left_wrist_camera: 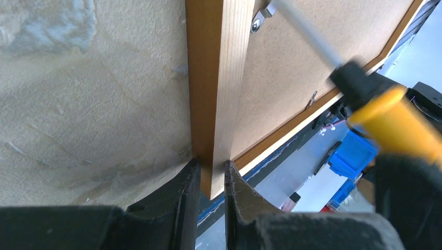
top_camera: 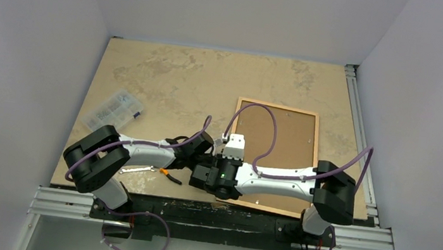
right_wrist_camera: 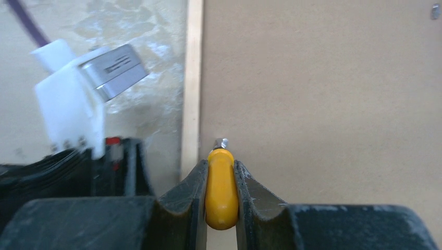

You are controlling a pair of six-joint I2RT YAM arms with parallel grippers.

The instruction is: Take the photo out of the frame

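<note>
The orange-brown wooden frame (top_camera: 278,106) lies face down on the table's right half. Only the photo's plain brown board back (top_camera: 293,140) shows; its picture side is hidden. My left gripper (top_camera: 215,185) is shut on the frame's left moulding (left_wrist_camera: 213,104) close to its near corner, with one finger on each side of the wood (left_wrist_camera: 211,177). My right gripper (top_camera: 230,164) is shut on a yellow screwdriver handle (right_wrist_camera: 221,187) above the board back (right_wrist_camera: 323,104). In the left wrist view the screwdriver (left_wrist_camera: 396,120) points its shaft at a metal retaining clip (left_wrist_camera: 259,21).
A clear plastic parts box (top_camera: 112,111) sits at the table's left. Orange-handled pliers (top_camera: 168,174) and a metal wrench (top_camera: 137,169) lie near the left arm. An aluminium rail (top_camera: 358,135) runs along the table's right edge. Another clip (left_wrist_camera: 311,97) sits on the near moulding.
</note>
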